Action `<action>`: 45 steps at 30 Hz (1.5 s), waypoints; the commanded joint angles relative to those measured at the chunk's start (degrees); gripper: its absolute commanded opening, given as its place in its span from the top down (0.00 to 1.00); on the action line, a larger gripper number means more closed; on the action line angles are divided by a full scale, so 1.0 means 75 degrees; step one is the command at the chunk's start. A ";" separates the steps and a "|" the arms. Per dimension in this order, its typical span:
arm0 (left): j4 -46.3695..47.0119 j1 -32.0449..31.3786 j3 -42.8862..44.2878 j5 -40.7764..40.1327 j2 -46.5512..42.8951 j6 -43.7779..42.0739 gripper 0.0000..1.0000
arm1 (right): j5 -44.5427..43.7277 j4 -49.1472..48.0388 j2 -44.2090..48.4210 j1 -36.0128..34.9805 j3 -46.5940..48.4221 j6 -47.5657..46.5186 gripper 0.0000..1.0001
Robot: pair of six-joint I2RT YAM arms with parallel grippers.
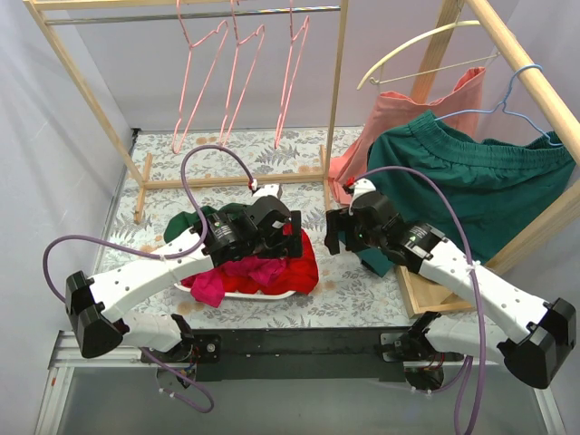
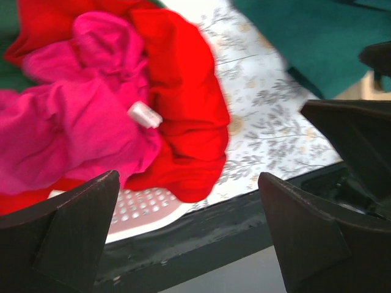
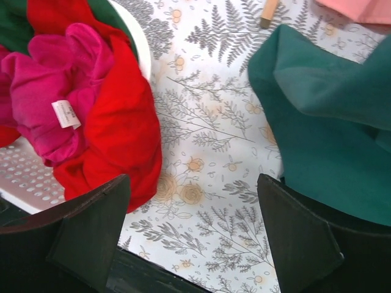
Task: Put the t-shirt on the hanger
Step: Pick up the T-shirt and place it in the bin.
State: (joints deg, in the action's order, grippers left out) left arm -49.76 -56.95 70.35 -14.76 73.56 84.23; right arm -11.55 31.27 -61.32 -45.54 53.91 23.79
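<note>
The magenta t-shirt (image 1: 237,276) lies crumpled in a white basket (image 1: 237,295) with a bright red garment (image 1: 297,263) beside it. It also shows in the left wrist view (image 2: 67,122) and the right wrist view (image 3: 55,97), with a white label on it. Three pale-pink wire hangers (image 1: 237,68) hang on the rail at the back. My left gripper (image 1: 276,227) is open and empty above the basket; its jaws (image 2: 189,232) frame the basket's edge. My right gripper (image 1: 337,231) is open and empty over the floral cloth (image 3: 201,177), right of the basket.
A wooden rack (image 1: 337,118) stands at the back. A cream hanger (image 1: 421,43) holds a salmon garment (image 1: 399,122); a light-blue hanger (image 1: 507,100) holds a dark green garment (image 1: 471,181) on the right. A dark green garment (image 1: 186,222) lies in the back of the basket.
</note>
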 commanded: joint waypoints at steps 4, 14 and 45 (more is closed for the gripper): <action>-0.1203 0.0023 -0.0052 -0.0854 -0.0877 0.0908 0.02 | 0.0075 -0.0548 -0.0589 -0.0770 0.0815 0.0027 0.09; -0.3478 0.0163 -0.0063 -0.2413 -0.1486 0.3217 0.02 | 0.0508 -0.1168 -0.3142 -0.1452 0.2853 -0.0090 0.12; -0.3585 0.0210 0.0522 -0.3445 -0.3058 0.3278 0.02 | -0.0252 -0.0865 -0.5490 -0.2858 0.5596 0.0156 0.99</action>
State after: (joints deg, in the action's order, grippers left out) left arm -76.79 -55.61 71.22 -36.75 51.64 111.02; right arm -8.32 23.86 -110.41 -66.06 91.48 24.01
